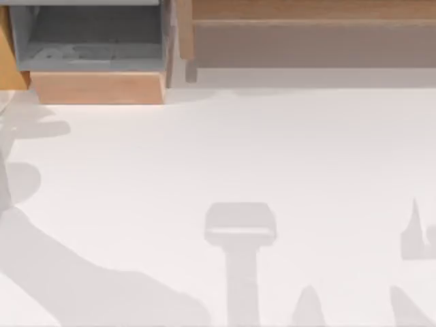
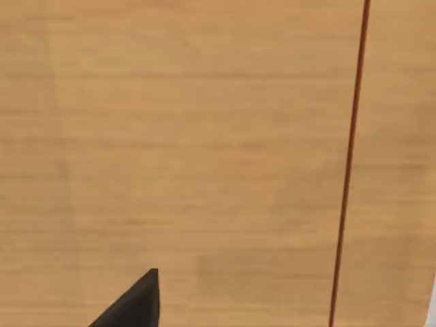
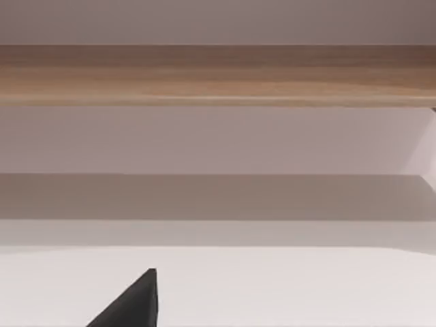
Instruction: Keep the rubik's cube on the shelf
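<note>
Top view: shelf (image 1: 310, 10) at the back right, open box (image 1: 95, 48) back left, bare table (image 1: 218, 150); where the cube sits I can't tell. Left wrist view faces a wood panel (image 2: 191, 136), right wrist view the shelf edge; finger spread can't be told for either gripper. Risk: a blind reach could knock the furniture.

- In my left wrist view, one fingertip (image 2: 136, 303) of my left tool shows: matte black, wedge-shaped, tapering to a sharp point.
- In my right wrist view, my right tool's fingertip (image 3: 133, 303) looks alike: plain black, pointed, without markings.
</note>
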Tool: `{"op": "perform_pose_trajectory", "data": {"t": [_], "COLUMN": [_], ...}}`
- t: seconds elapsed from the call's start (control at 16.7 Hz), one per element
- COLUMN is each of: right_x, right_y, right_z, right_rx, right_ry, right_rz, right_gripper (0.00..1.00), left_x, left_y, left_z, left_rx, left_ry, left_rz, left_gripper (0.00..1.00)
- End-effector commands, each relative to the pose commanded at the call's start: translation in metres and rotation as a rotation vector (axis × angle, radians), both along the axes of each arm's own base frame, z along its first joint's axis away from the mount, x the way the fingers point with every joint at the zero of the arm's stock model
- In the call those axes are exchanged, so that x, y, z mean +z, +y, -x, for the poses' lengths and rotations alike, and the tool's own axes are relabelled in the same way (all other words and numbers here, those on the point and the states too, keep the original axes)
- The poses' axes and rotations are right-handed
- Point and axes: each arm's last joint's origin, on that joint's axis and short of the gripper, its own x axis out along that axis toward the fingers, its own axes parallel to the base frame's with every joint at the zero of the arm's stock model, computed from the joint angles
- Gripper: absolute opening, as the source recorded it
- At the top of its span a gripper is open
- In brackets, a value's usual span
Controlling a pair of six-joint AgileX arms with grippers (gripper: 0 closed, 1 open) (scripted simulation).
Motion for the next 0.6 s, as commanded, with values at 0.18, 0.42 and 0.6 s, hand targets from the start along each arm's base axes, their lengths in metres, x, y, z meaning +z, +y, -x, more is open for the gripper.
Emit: {"op": "perform_pose_trajectory", "data": {"t": [0.18, 0.42, 0.6], "right_x": [0.0000, 0.0000, 0.0000], "right_y": [0.0000, 0.0000, 0.0000], "right_z": [0.0000, 0.0000, 0.0000], "right_rx": [0.000, 0.000, 0.000], "right_ry": [0.000, 0.000, 0.000], "right_rz": [0.000, 0.000, 0.000], "right_gripper": [1.00, 1.00, 1.00], "left_x": [0.0000, 0.0000, 0.0000], "left_y": [0.0000, 0.0000, 0.0000], "left_z": [0.0000, 0.0000, 0.0000], "left_rx": [0.000, 0.000, 0.000], "left_ry": [0.000, 0.000, 0.000], "left_rz": [0.000, 0.000, 0.000], "left_gripper": [0.70, 0.40, 0.17]}}
